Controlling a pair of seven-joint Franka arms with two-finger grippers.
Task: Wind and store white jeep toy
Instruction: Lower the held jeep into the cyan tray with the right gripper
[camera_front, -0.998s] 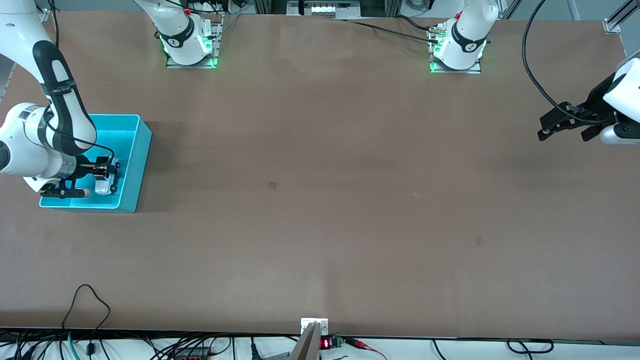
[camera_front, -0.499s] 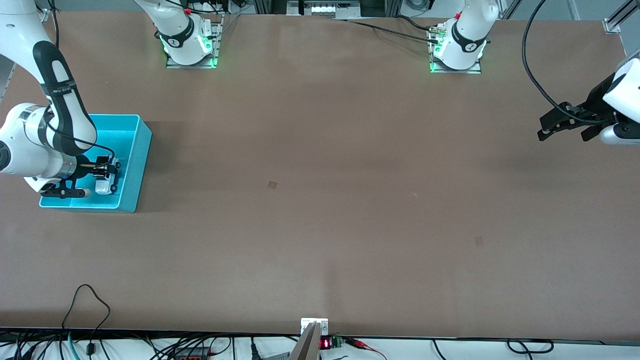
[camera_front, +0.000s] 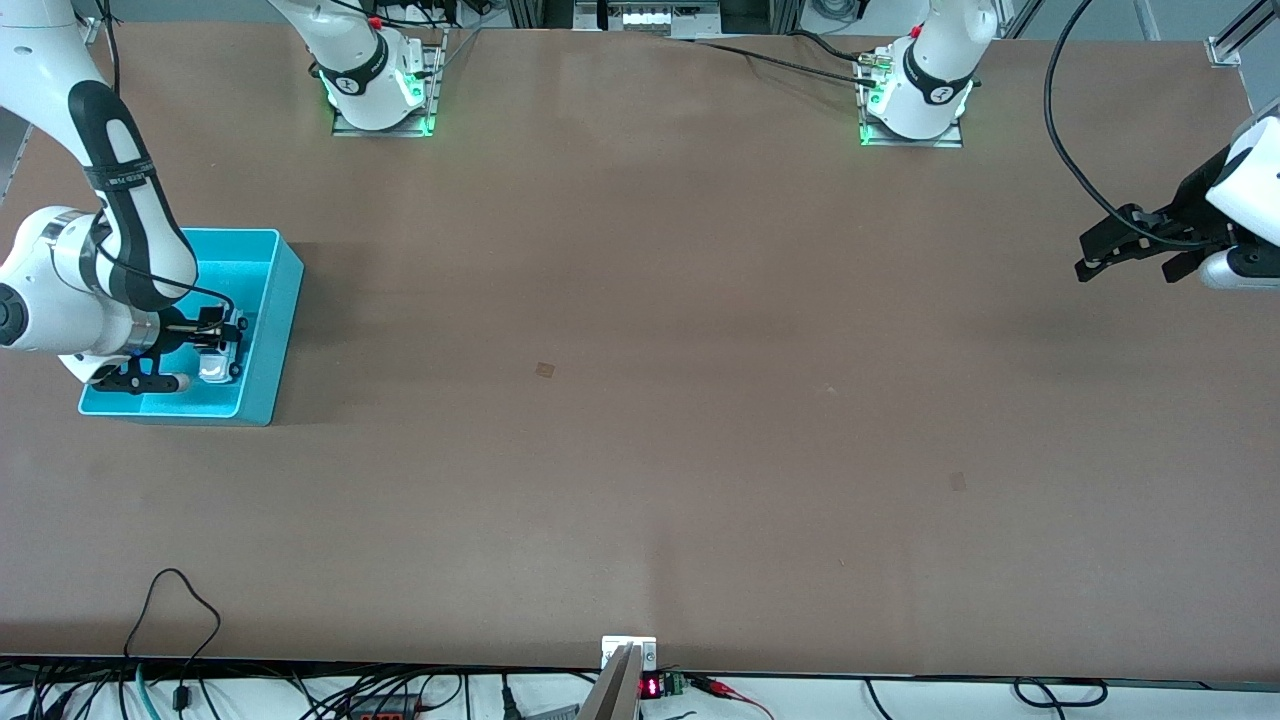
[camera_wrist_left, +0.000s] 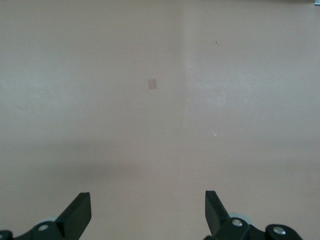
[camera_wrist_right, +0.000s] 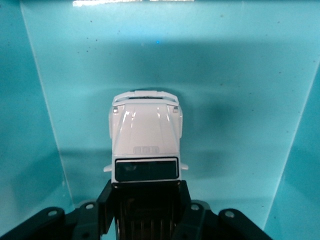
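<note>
The white jeep toy (camera_front: 213, 370) has a black roof and a dark windscreen, and it sits low inside the cyan bin (camera_front: 285, 310) at the right arm's end of the table. My right gripper (camera_front: 215, 348) reaches down into the bin and is shut on the jeep's roof section. The right wrist view shows the jeep toy (camera_wrist_right: 145, 135) with its hood pointing away, the right gripper (camera_wrist_right: 145, 192) clamping both of its sides, and the bin's floor (camera_wrist_right: 235, 100) just beneath. My left gripper (camera_front: 1125, 262) waits open over bare table at the left arm's end; the left gripper (camera_wrist_left: 146, 200) holds nothing.
Two small darker patches (camera_front: 544, 369) (camera_front: 957, 481) mark the brown tabletop. A metal bracket (camera_front: 628, 655) and loose cables (camera_front: 175, 600) lie along the table edge nearest the front camera. The arm bases stand at the edge farthest from it.
The right gripper has shifted slightly inside the bin, carrying the jeep with it. The left arm has not moved.
</note>
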